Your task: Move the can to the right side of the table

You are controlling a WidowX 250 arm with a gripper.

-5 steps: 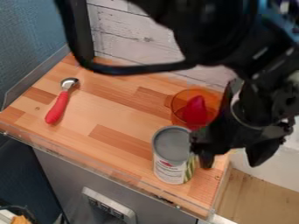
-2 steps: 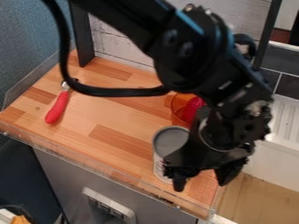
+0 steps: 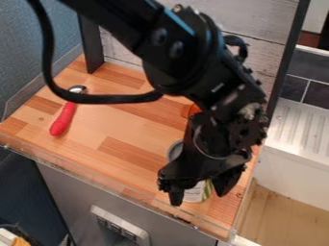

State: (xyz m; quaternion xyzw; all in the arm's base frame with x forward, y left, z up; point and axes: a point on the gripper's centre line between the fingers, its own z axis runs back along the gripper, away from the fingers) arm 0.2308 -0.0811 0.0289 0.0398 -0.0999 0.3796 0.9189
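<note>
Can [image 3: 195,194] stands upright at the near right of the wooden table [image 3: 116,122], partly hidden by the gripper [image 3: 198,194]. The fingers are spread wide, presumably so that they can straddle its body before closing. The red-handled spoon [image 3: 63,119], at left, lies well apart, leaving the grasp unobstructed.

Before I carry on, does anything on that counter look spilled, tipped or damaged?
Nothing stands out. The can looks upright, though the end effector partly hides it. The spoon lies flat, and I see no spill. The orange item is mostly hidden, so I cannot judge it.
</note>
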